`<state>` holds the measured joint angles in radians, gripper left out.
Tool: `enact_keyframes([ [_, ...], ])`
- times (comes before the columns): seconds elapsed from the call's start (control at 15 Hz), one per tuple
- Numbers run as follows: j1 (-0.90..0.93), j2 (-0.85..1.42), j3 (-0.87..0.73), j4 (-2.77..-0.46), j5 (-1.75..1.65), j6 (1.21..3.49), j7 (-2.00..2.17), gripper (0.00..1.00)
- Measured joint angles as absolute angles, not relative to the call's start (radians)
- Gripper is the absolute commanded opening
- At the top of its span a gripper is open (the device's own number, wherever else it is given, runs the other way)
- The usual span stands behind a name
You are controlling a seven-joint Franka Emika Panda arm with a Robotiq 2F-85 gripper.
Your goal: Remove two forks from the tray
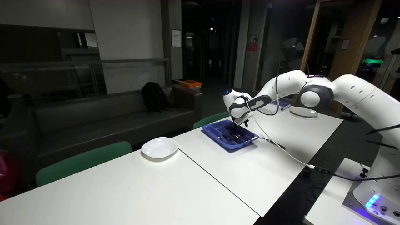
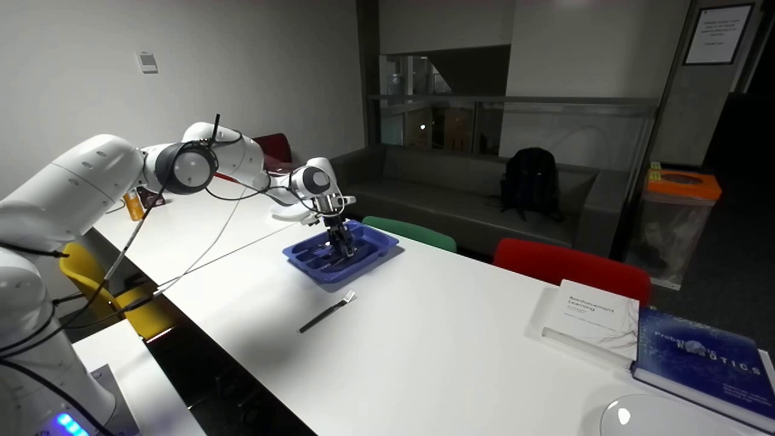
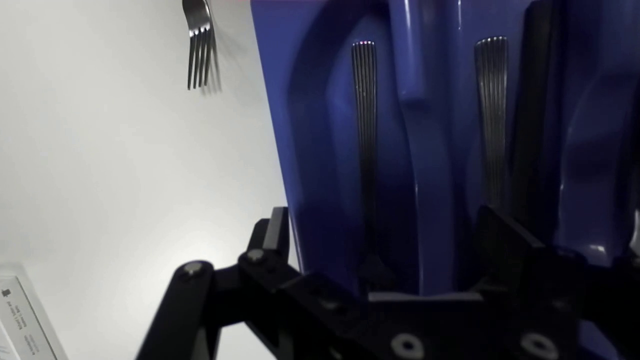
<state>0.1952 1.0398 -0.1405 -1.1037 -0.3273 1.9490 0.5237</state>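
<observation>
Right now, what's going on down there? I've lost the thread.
The gripper is down at the blue tray with its jaws apart, and nothing shows in its grasp. A dark-handled fork lies on the table beside the tray; no second fork is seen out there. In the wrist view, one ribbed handle shows between the jaws and another handle in the next compartment. Their other ends are too dark or hidden to tell whether either is a fork.

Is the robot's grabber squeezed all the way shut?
No, the wrist view shows the gripper with its two fingers standing wide apart, and part of the blue tray shows between them.
</observation>
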Motion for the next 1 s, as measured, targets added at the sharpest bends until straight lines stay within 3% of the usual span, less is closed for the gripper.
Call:
enact_keyframes([
  [0.2, 0.195, 1.049, -0.141, -1.104, -0.327, 1.95, 0.524, 0.96],
  [0.27, 0.194, 1.052, -0.141, -1.104, -0.327, 1.953, 0.524, 0.73],
  [0.4, 0.192, 1.06, -0.141, -1.104, -0.325, 1.965, 0.524, 0.69],
  [0.67, 0.19, 1.067, -0.142, -1.104, -0.324, 1.97, 0.524, 0.38],
  [0.87, 0.189, 1.067, -0.142, -1.104, -0.322, 1.97, 0.524, 0.36],
  [1.0, 0.188, 1.067, -0.142, -1.104, -0.321, 1.97, 0.524, 0.45],
])
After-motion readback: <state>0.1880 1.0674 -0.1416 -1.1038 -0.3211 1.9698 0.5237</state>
